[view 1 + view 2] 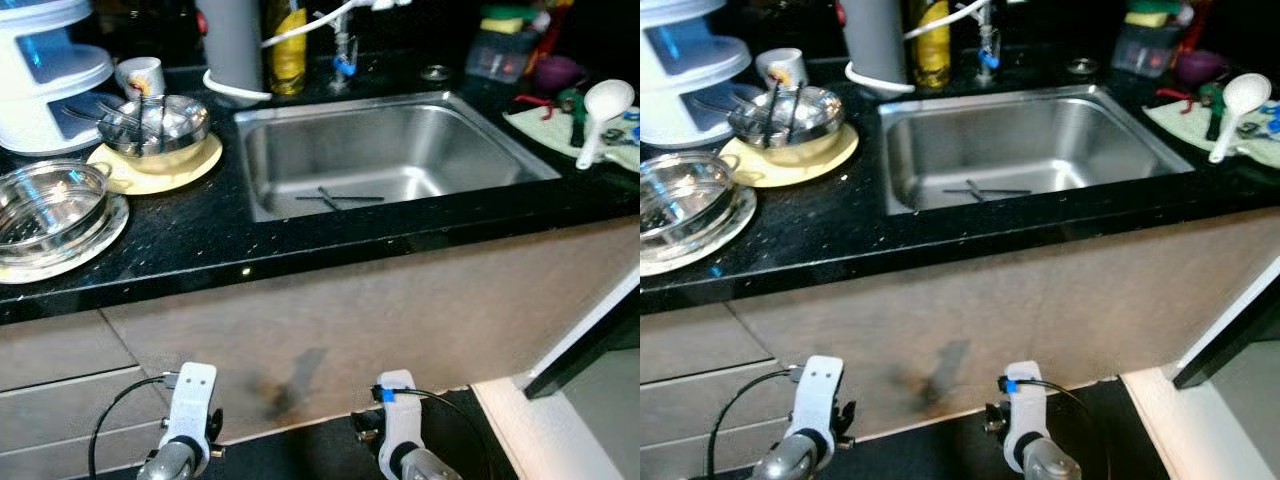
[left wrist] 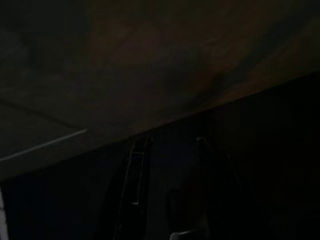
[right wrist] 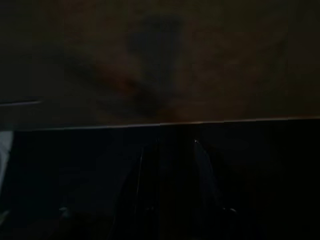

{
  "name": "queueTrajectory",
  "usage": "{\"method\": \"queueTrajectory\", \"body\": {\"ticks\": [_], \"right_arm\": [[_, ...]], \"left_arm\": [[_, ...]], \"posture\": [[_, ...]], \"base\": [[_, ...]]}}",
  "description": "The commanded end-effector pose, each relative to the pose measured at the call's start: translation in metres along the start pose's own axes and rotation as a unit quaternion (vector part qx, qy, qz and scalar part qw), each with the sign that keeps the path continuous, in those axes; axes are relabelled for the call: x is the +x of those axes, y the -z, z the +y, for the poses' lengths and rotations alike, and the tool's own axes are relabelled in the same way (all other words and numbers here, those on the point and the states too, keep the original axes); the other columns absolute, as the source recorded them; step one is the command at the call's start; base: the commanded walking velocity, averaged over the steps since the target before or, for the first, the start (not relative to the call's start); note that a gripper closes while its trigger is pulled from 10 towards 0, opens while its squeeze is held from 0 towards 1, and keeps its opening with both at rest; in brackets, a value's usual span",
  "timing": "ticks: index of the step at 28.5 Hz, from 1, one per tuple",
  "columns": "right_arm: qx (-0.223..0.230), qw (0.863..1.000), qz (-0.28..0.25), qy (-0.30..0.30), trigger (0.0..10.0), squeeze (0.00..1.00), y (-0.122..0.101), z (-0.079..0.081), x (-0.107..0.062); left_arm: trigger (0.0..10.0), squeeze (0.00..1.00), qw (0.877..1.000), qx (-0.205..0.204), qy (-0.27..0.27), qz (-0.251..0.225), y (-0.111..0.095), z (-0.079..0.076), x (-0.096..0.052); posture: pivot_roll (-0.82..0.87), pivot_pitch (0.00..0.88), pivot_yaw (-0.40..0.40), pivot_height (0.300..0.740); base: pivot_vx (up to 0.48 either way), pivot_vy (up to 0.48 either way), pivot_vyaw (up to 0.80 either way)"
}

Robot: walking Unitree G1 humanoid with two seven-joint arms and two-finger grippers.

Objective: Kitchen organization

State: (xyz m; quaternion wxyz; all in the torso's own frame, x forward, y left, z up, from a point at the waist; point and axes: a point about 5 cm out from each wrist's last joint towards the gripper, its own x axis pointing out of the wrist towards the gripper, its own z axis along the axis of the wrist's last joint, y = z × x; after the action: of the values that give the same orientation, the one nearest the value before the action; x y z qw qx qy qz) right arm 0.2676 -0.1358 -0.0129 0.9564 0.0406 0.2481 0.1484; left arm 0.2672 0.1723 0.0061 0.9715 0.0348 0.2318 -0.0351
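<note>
1. Black stone surface (image 1: 300,245) is running across the kitchen ahead, with a steel sink (image 1: 390,150) set into its middle and pale cabinet fronts below its near edge.
2. Left gripper (image 2: 167,190) and right gripper (image 3: 170,185) are hanging low in front of those cabinets, well under the near edge; both wrist views are showing two dark fingers with a gap between them, released and grasping nothing.
3. Thin dark chopsticks (image 1: 335,198) are lying crossed on the sink floor toward its near left corner, one running roughly along the near edge and the other pointing across it; they are sitting up and ahead of both grippers, about midway between the arms, the right arm looking slightly nearer.
4. Toward the left edge, a steel bowl (image 1: 160,122) holding utensils is sitting on a yellow plate (image 1: 195,170), and a steel strainer (image 1: 45,205) is resting nearer the front.
5. At the right edge, a white ladle (image 1: 603,110) is lying on a cloth (image 1: 540,125).
6. The sink's near wall is likely standing in the way of any low reach.
</note>
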Motion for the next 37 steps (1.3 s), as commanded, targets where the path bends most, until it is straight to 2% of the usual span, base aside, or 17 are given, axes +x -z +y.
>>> {"method": "queueTrajectory", "body": {"ticks": [1, 7, 15, 19, 20, 22, 23, 24, 25, 26, 28, 29, 31, 33, 34, 35, 37], "right_arm": [[0.003, 1.0, 0.001, -0.009, 10.0, 0.0, 0.003, 0.005, 0.0], [0.0, 1.0, -0.002, -0.012, 10.0, 0.0, 0.003, 0.006, 0.0], [-0.004, 1.0, -0.009, -0.025, 10.0, 0.0, 0.0, 0.007, 0.0], [-0.005, 0.997, -0.025, -0.079, 10.0, 0.0, -0.006, 0.013, -0.004], [0.002, 0.994, -0.03, -0.101, 10.0, 0.0, -0.009, 0.016, -0.006], [0.012, 0.986, -0.043, -0.162, 10.0, 0.0, -0.018, 0.023, -0.013], [0.023, 0.979, -0.05, -0.197, 10.0, 0.0, -0.025, 0.027, -0.018], [0.029, 0.974, -0.053, -0.218, 10.0, 0.0, -0.028, 0.029, -0.022], [0.029, 0.974, -0.053, -0.218, 10.0, 0.0, -0.028, 0.029, -0.022], [0.034, 0.963, -0.062, -0.262, 10.0, 0.0, -0.038, 0.034, -0.03], [0.036, 0.95, -0.065, -0.303, 10.0, 0.0, -0.048, 0.037, -0.039], [0.032, 0.94, -0.068, -0.332, 10.0, 0.0, -0.056, 0.04, -0.046], [0.03, 0.937, -0.069, -0.34, 10.0, 0.0, -0.058, 0.041, -0.047], [0.023, 0.923, -0.072, -0.377, 10.0, 0.0, -0.069, 0.045, -0.056], [0.023, 0.923, -0.072, -0.377, 10.0, 0.0, -0.069, 0.045, -0.056], [0.024, 0.914, -0.075, -0.398, 10.0, 0.0, -0.076, 0.048, -0.062], [0.017, 0.892, -0.095, -0.441, 10.0, 0.0, -0.1, 0.055, -0.073]], "left_arm": [[10.0, 0.0, 1.0, 0.01, -0.002, 0.008, 0.007, 0.003, -0.003], [10.0, 0.0, 1.0, 0.007, -0.003, 0.005, 0.007, 0.004, -0.004], [10.0, 0.0, 0.999, 0.042, 0.005, -0.006, 0.008, 0.015, -0.011], [10.0, 0.0, 0.996, 0.029, 0.059, -0.06, -0.008, 0.017, -0.022], [10.0, 0.0, 0.993, 0.015, 0.091, -0.074, -0.013, 0.014, -0.027], [10.0, 0.0, 0.977, -0.004, 0.183, -0.106, -0.027, 0.005, -0.04], [10.0, 0.0, 0.963, -0.012, 0.239, -0.121, -0.036, -0.001, -0.05], [10.0, 0.0, 0.953, -0.015, 0.273, -0.127, -0.042, -0.005, -0.056], [10.0, 0.0, 0.953, -0.015, 0.273, -0.127, -0.042, -0.005, -0.056], [10.0, 0.0, 0.933, -0.002, 0.33, -0.145, -0.058, -0.009, -0.071], [10.0, 0.0, 0.912, 0.005, 0.385, -0.139, -0.072, -0.014, -0.083], [10.0, 0.0, 0.898, 0.019, 0.418, -0.138, -0.083, -0.016, -0.091], [10.0, 0.0, 0.894, 0.024, 0.424, -0.14, -0.086, -0.016, -0.093], [10.0, 0.0, 0.878, 0.04, 0.452, -0.152, -0.106, -0.017, -0.103], [10.0, 0.0, 0.878, 0.04, 0.452, -0.152, -0.106, -0.017, -0.103], [10.0, 0.0, 0.869, 0.047, 0.466, -0.159, -0.118, -0.018, -0.108], [10.0, 0.0, 0.861, 0.087, 0.449, -0.224, -0.162, -0.013, -0.114]], "posture": [[-0.09, 0.182, -0.022, 0.74], [-0.09, 0.169, -0.025, 0.74], [-0.09, 0.169, -0.027, 0.74], [-0.09, 0.174, -0.033, 0.74], [-0.09, 0.174, -0.033, 0.74], [-0.09, 0.177, -0.036, 0.74], [-0.09, 0.178, -0.036, 0.74], [-0.09, 0.178, -0.036, 0.74], [-0.09, 0.178, -0.036, 0.74], [-0.09, 0.178, -0.038, 0.74], [-0.09, 0.178, -0.038, 0.74], [-0.09, 0.178, -0.041, 0.74], [-0.09, 0.178, -0.041, 0.74], [-0.09, 0.176, -0.043, 0.74], [-0.09, 0.176, -0.043, 0.74], [-0.09, 0.176, -0.043, 0.74], [-0.08, 0.175, -0.05, 0.74]], "base": [[0.0, 0.0, 0.0], [0.0, 0.0, 0.0], [0.0, 0.0, 0.0], [0.0, 0.0, 0.0], [0.0, 0.0, 0.0], [0.0, 0.0, 0.0], [0.0, 0.0, 0.0], [0.0, 0.0, 0.0], [0.0, 0.0, 0.0], [0.0, 0.0, 0.0], [0.0, 0.0, 0.0], [0.0, 0.0, 0.0], [0.0, 0.0, 0.0], [0.0, 0.0, 0.0], [0.0, 0.0, 0.0], [0.0, 0.0, 0.0], [0.0, 0.0, 0.0]]}}
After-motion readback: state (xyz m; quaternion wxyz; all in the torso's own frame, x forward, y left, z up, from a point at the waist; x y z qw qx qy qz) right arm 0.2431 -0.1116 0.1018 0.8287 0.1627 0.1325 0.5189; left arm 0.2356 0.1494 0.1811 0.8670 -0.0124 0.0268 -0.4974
